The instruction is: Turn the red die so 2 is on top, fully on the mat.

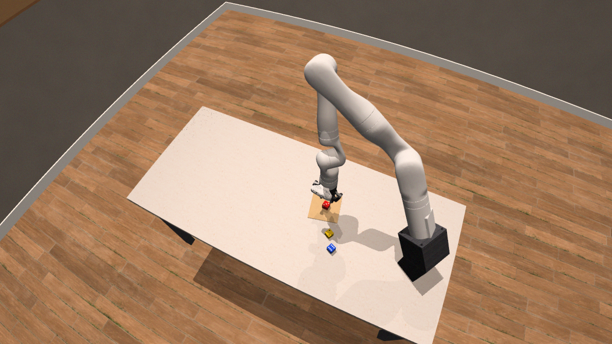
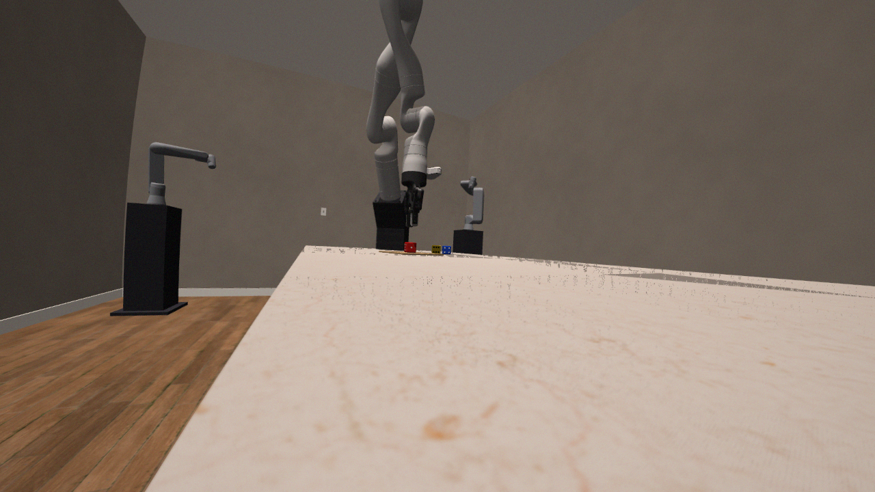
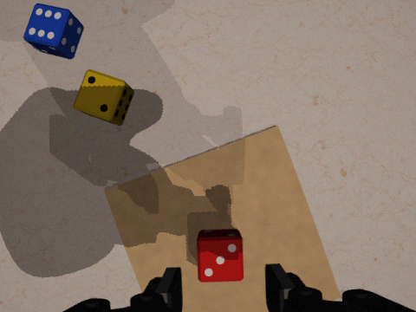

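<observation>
Wrist view alone shows red die (image 3: 220,256) three-up on mat (image 3: 277,191), jaws apart above, empty

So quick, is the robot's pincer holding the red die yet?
Pincer: part open and holding nothing; it hangs above the red die, which sits on the mat between the fingers, untouched.

Three dice lie on one table (image 1: 239,171): one red die (image 3: 220,256), one yellow die (image 3: 104,96), one blue die (image 3: 54,30), plus one tan mat (image 3: 277,191).
</observation>
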Motion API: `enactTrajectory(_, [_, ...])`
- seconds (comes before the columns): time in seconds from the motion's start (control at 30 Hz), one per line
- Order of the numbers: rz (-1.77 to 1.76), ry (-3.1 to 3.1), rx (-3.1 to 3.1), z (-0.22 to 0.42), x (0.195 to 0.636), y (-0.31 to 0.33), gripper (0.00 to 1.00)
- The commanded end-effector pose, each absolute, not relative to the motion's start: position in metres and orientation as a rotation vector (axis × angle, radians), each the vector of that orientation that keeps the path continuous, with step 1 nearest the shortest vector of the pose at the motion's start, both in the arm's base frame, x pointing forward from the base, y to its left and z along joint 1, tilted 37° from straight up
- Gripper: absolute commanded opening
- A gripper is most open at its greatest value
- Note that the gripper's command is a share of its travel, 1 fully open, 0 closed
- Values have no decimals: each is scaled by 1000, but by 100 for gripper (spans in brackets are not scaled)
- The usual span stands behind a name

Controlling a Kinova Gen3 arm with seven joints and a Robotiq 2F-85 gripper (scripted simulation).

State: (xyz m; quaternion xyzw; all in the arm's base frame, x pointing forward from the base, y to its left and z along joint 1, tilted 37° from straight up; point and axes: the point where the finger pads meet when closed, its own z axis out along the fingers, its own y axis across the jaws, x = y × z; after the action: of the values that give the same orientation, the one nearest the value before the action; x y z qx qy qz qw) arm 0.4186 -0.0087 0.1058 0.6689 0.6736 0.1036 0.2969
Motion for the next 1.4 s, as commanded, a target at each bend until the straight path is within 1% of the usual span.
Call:
enactTrajectory(0.0, [275, 1788, 1779, 101, 422, -11, 46])
enactTrajectory(0.7, [275, 1788, 1779, 78, 436, -19, 46])
enactTrajectory(1.37, [275, 1788, 1779, 75, 438, -19, 46])
